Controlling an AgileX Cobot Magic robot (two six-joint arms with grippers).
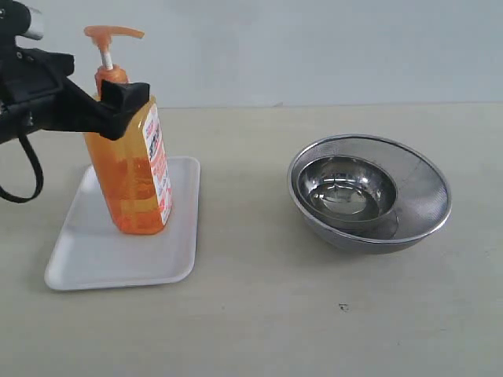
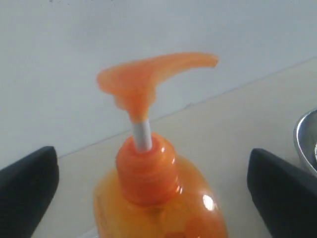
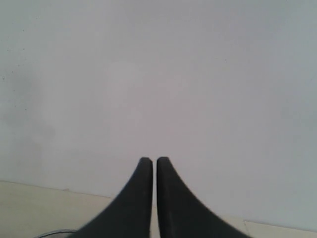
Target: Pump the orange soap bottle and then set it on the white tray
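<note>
The orange soap bottle (image 1: 135,184) stands upright on the white tray (image 1: 98,259) at the left of the table, its orange pump head (image 1: 112,34) raised on the white stem. My left gripper (image 1: 118,93) is open around the bottle's shoulder; neither finger (image 1: 127,97) touches it. In the left wrist view the bottle (image 2: 158,198) sits between my left gripper's (image 2: 153,193) two black fingers (image 2: 282,193), with a gap on each side. My right gripper (image 3: 154,161) is shut with nothing in it, facing a pale wall, and is out of the exterior view.
A small steel bowl (image 1: 350,187) sits inside a larger mesh steel bowl (image 1: 424,196) at the right of the table. The larger bowl's rim (image 2: 306,144) shows at the edge of the left wrist view.
</note>
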